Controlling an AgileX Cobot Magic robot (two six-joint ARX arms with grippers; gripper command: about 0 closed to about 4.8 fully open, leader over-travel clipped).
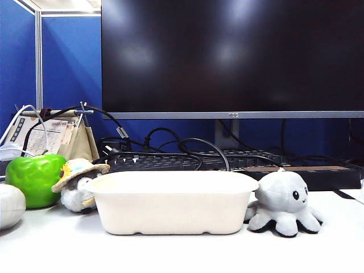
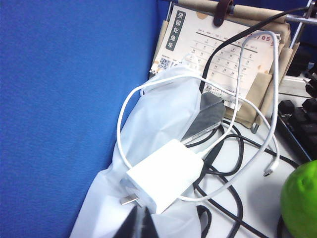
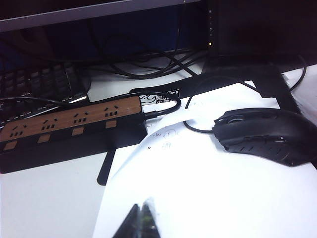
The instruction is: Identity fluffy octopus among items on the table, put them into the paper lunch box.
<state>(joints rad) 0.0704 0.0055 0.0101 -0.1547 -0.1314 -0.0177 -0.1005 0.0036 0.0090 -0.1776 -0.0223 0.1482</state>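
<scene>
The fluffy octopus [image 1: 284, 203], light grey with black bead eyes, sits on the white table [image 1: 182, 253] just right of the paper lunch box [image 1: 173, 202]. That off-white tray stands in the middle and nothing shows above its rim. Neither arm appears in the exterior view. My left gripper [image 2: 140, 217] is shut with nothing in it, over a white plastic bag beside a white charger [image 2: 163, 174], far from both. My right gripper [image 3: 139, 212] is also shut and holds nothing, over white paper [image 3: 208, 188]. Neither wrist view shows the octopus or the box.
Left of the box stand a plush penguin with a straw hat [image 1: 78, 183], a green apple [image 1: 35, 177] and a white round thing [image 1: 10, 206]. Behind are a keyboard [image 1: 187, 161], cables, a desk calendar [image 2: 233, 54], a monitor, a power strip [image 3: 69, 124] and a black mouse [image 3: 267, 135].
</scene>
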